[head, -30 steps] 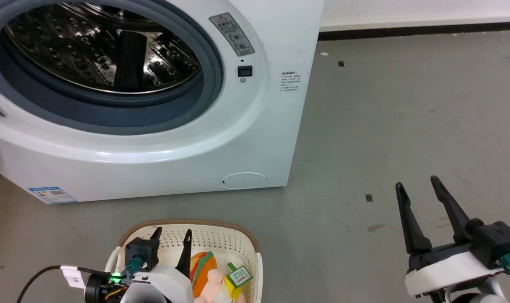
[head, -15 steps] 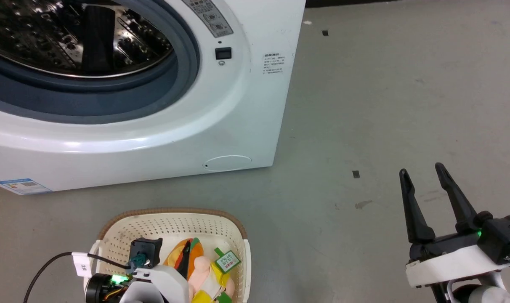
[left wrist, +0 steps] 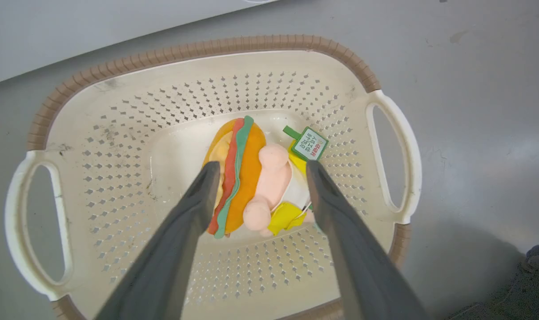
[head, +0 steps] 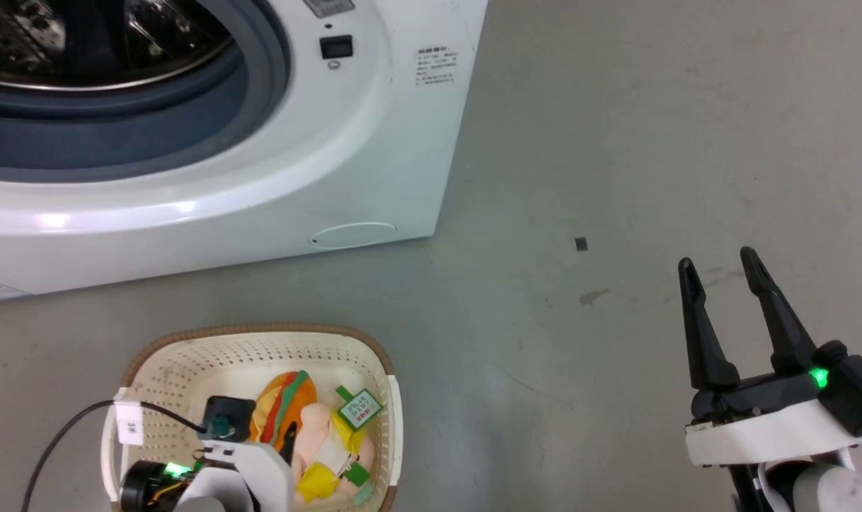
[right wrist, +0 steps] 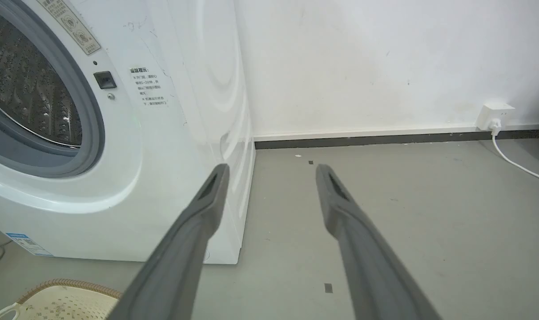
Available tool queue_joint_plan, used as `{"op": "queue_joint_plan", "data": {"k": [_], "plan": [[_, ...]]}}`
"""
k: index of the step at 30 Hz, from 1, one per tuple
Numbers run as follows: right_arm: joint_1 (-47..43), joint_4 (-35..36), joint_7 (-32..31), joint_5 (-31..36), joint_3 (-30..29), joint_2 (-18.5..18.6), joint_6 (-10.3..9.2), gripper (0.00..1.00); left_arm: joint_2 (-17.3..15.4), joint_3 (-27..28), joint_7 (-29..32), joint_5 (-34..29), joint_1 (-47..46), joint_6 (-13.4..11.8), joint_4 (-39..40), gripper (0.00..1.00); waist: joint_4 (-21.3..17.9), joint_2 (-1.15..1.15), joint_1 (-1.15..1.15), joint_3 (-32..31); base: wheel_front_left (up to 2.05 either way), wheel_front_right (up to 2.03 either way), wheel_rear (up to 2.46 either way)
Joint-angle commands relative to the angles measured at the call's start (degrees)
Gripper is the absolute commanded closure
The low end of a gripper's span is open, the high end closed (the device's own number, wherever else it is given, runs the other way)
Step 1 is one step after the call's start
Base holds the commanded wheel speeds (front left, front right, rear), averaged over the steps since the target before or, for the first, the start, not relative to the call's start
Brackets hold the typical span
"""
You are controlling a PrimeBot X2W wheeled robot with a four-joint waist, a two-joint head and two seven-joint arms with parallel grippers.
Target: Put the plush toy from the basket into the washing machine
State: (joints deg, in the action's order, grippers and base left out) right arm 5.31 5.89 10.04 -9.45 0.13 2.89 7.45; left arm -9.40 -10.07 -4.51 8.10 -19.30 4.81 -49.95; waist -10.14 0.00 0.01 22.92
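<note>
- Hovering over the basket [left wrist: 198,46], your left gripper [left wrist: 261,165] is open, with its fingers [left wrist: 180,240] spread either side of the toy [left wrist: 247,182]. The toy lies on the basket bottom, straight ahead and between the tips.
- The toy lies across the gap from head to outfit: burger head by one finger, yellow outfit and tag [left wrist: 311,143] by the other. I judge you can descend straight and close along that axis without turning the wrist.
- Your left arm is far nearer. Your right gripper [head: 717,262] is open and empty, well apart over the floor [head: 616,142].
- Beyond the basket, the washer [head: 374,142] stands ahead to your left, porthole uncovered and drum [head: 82,43] showing.
</note>
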Motion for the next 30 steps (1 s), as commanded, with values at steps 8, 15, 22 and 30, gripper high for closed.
{"op": "queue_joint_plan", "data": {"k": [8,15,22,30], "plan": [[2.51,1.51,1.54,-2.51,0.16,-0.01,0.03,0.00,-3.30,-1.52,1.25,1.27,-4.04,0.73,-6.40,0.00,-2.90,0.00,-0.01,5.29,0.00,0.00,0.00],[3.45,2.42,2.37,-4.10,0.50,-0.02,0.03,0.00,-6.08,-3.78,1.77,0.78,-6.63,-0.27,-10.72,0.00,-5.14,0.00,-0.01,9.18,0.00,0.00,0.00],[4.39,3.21,3.21,-5.47,0.46,-0.02,0.03,0.00,-7.77,-6.06,0.97,0.80,-10.24,0.37,-14.88,0.00,-7.03,0.00,-0.01,13.10,0.00,0.00,0.00],[5.77,4.44,4.16,-7.17,0.75,-0.02,0.03,0.00,-9.74,-8.73,1.76,0.72,-14.63,0.45,-19.69,0.00,-8.80,0.00,-0.01,17.95,0.00,0.00,0.00]]}}
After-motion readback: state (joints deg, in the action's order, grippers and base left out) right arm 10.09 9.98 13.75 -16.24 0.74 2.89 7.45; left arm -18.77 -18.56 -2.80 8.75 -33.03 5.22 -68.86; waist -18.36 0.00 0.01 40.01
